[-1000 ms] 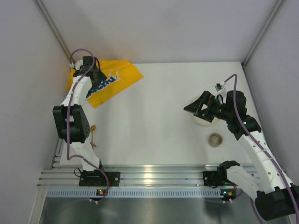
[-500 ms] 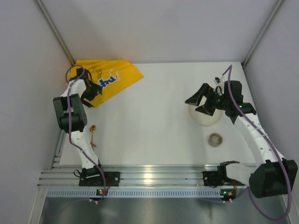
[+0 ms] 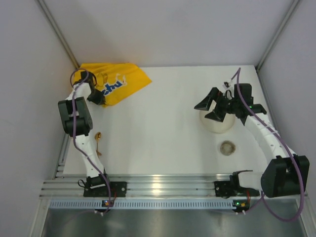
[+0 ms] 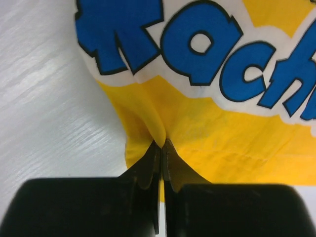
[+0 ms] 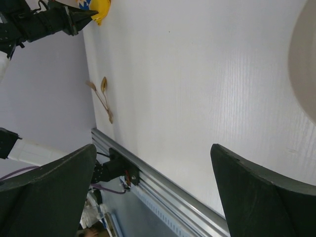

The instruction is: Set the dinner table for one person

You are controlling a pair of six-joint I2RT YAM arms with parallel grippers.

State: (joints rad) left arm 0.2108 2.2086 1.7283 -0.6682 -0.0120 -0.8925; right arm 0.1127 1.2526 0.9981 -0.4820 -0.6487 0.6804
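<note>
The dinner table (image 3: 158,128) is a wide white top. A yellow cloth mat (image 3: 118,83) with blue letters lies crumpled at its far left corner. My left gripper (image 3: 97,97) is shut on the mat's near edge; in the left wrist view the gripper (image 4: 162,144) pinches a raised fold of the mat (image 4: 232,133). My right gripper (image 3: 209,109) hangs open and empty over the left rim of a cream plate (image 3: 219,124). In the right wrist view the right gripper (image 5: 153,148) shows only bare table between its jaws, with the plate (image 5: 303,64) at the right edge.
A small round dish (image 3: 227,147) sits in front of the plate. Wooden cutlery (image 3: 98,138) lies near the left edge, also seen as thin wooden cutlery (image 5: 101,96) from the right wrist. Grey walls close in three sides; an aluminium rail (image 3: 158,186) runs along the near edge.
My left gripper came down to the mat's near edge and shut on the cloth. The right gripper has drifted slightly over the plate, still open.
</note>
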